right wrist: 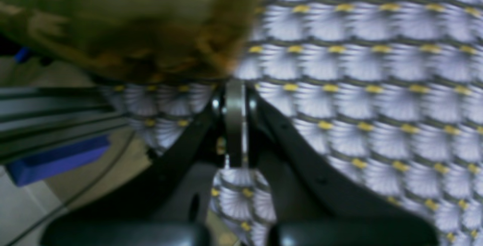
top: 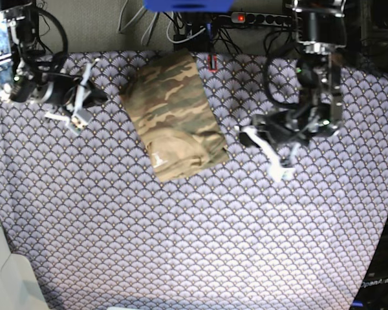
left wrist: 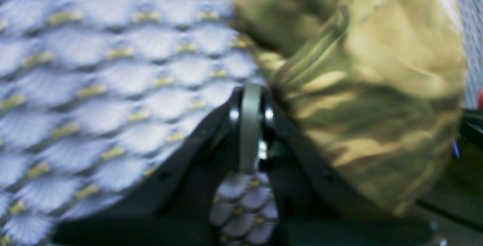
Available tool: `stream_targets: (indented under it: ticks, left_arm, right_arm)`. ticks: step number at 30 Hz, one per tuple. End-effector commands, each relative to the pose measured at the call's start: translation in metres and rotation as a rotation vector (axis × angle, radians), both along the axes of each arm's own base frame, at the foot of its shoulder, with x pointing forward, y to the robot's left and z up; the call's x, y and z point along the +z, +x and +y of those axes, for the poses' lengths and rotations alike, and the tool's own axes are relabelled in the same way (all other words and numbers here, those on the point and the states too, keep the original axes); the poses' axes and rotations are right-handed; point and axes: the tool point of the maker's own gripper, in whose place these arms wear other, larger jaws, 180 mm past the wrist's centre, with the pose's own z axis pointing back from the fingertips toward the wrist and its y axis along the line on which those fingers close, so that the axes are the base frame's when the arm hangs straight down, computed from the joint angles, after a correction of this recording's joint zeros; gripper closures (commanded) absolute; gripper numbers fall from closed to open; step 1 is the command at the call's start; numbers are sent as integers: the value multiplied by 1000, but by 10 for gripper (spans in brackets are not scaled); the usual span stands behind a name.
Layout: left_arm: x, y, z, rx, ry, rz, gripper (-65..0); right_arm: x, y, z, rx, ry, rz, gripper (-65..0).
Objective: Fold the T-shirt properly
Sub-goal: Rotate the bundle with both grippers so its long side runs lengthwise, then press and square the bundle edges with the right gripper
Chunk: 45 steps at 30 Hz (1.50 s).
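The camouflage T-shirt [top: 174, 119] lies folded into a compact rectangle at the back middle of the table. In the left wrist view the T-shirt [left wrist: 362, 87] fills the upper right, just beyond my left gripper [left wrist: 251, 91], whose jaws are pressed together with nothing between them. In the base view that left gripper [top: 260, 152] sits to the shirt's right, a little apart from it. My right gripper [right wrist: 234, 85] is also shut and empty, with the T-shirt [right wrist: 128, 23] ahead and to its left. From the base view the right gripper [top: 100, 97] hovers left of the shirt.
A purple scallop-patterned tablecloth [top: 181, 232] covers the whole table. Cables and a power strip [top: 258, 19] run along the back edge, with a small red object [top: 212, 62] by the shirt's far end. A blue box [right wrist: 56, 159] sits off the table edge.
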Motion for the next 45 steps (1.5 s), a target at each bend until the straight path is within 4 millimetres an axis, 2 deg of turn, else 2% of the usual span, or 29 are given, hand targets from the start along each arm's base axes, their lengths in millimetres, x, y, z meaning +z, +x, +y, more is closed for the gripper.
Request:
stream_targets:
  ticks: [1,3,6,10,14,21,27,34,37,39,43,45]
  left_arm:
    - [10,6,-5,1,-30,-34,0]
    - [2,3,-5,10,-34,-19,0]
    - [-7,5,-9,33,-55,-10,0]
    - [-17,17,-35,2,-82,-8,0]
    - [-23,28,-63,-26,-111,-6,0]
    - [-36,51,-106,-47,-150,5,0]
    - [-20,67,-126,-78,-169,-30,0]
    - [6,80,-125,-90,-175,-100,0]
    - [9,72,-109,-124,-131,-81,0]
    - [28,76,-95,-115,-127,-120,0]
    - [50,71,-60,-75,-103,-144,0]
    - [50,62,-41,-42,-90,-129,0]
  right_arm:
    - [13,12,0,6,16,-49,0]
    - [17,21,-1,3,14,-70,0]
    - [12,28,-7,-17,11,-60,0]
    - [2,40,-18,-62,11,-35,0]
    - [-3,39,-21,-74,12,-19,0]
    - [-14,28,12,-48,76,16,0]
    - [-23,11,22,-53,103,56,0]
    - [-23,11,19,-57,99,55,0]
    - [-9,16,6,-64,73,7,0]
    - [9,22,0,-72,63,-51,0]
    - [42,28,-15,-96,15,-150,0]
    - [53,27,-17,-99,-2,-177,0]
